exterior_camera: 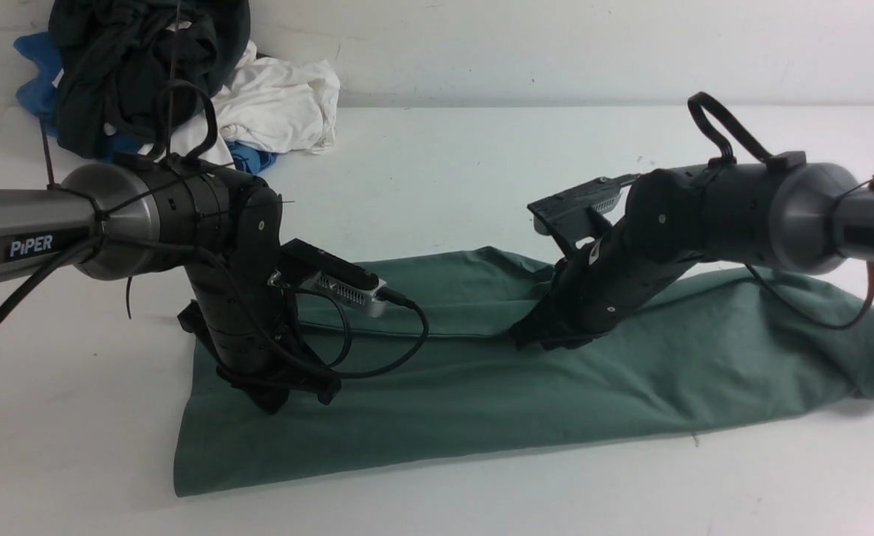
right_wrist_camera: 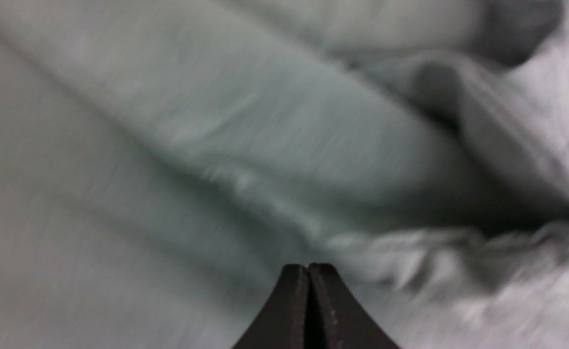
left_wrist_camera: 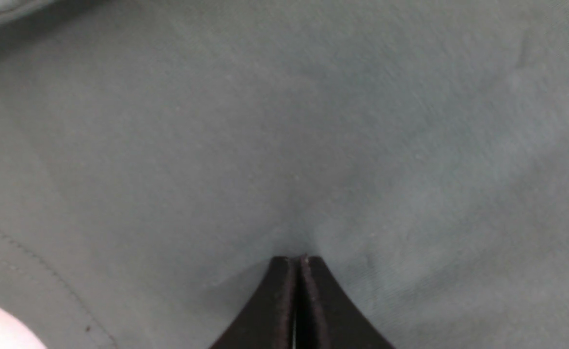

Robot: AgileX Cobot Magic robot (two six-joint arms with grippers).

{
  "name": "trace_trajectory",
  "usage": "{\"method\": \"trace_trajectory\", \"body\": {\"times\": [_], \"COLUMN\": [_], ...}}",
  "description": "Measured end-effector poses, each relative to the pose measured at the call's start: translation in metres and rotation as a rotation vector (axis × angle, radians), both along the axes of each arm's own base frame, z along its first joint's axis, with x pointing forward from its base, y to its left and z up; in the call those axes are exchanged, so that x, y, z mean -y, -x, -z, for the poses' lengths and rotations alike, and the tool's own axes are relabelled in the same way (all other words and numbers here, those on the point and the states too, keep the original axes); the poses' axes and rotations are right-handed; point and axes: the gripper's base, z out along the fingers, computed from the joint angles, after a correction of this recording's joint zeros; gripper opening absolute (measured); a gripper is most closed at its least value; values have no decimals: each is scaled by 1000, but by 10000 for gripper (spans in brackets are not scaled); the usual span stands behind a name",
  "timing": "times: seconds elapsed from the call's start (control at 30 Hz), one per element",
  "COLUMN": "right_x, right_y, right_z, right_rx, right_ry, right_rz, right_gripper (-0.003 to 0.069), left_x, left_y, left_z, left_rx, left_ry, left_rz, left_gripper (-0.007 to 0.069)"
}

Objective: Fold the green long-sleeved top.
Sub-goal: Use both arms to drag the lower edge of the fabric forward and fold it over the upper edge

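The green long-sleeved top (exterior_camera: 482, 387) lies folded into a long band across the middle of the white table, with a bunched end at the right. My left gripper (exterior_camera: 288, 398) points down onto the top's left part, jaws closed, tips touching the cloth (left_wrist_camera: 284, 145). In the left wrist view the left gripper (left_wrist_camera: 298, 259) has nothing showing between its jaws. My right gripper (exterior_camera: 534, 339) is over the middle of the top at a fold line. In the blurred right wrist view the right gripper (right_wrist_camera: 308, 266) has its jaws closed, just above wrinkled cloth (right_wrist_camera: 265, 126).
A pile of other clothes sits at the back left corner: a black garment (exterior_camera: 139, 67), a white one (exterior_camera: 281, 104) and a blue one (exterior_camera: 35, 82). The white table (exterior_camera: 482, 164) runs to a wall behind. A bare strip of table lies in front of the top.
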Motion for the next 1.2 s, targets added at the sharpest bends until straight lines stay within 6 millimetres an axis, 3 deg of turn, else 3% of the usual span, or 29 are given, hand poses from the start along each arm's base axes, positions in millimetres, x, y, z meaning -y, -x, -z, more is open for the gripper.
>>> {"method": "trace_trajectory", "body": {"times": [0.23,0.57,0.73,0.87,1.03,1.1,1.2], "right_x": [1,-6,5,10,4,-3,-14], "right_y": [-19,-61,-86,-86,-57,-43,-30], "right_z": [12,-21,0,-4,-66,-81,-78], "right_rx": [8,226,191,141,153,140,94], "right_ry": [-7,-155,-154,-105,14,43,64], "right_rz": [34,154,218,191,0,-72,-135], "right_gripper": [-14,-14,-14,-14,-14,-14,-14], "left_x": [0,-1,-1,-1,-1,-1,-1], "left_y": [0,1,3,3,3,3,3], "left_z": [0,0,0,0,0,0,0], "left_rx": [-4,-16,-29,-31,-36,-36,-36], "left_ry": [-1,-6,-10,-11,-13,-13,-13], "left_rz": [0,0,0,0,0,0,0], "left_gripper": [-8,-8,-8,-8,-8,-8,-8]}}
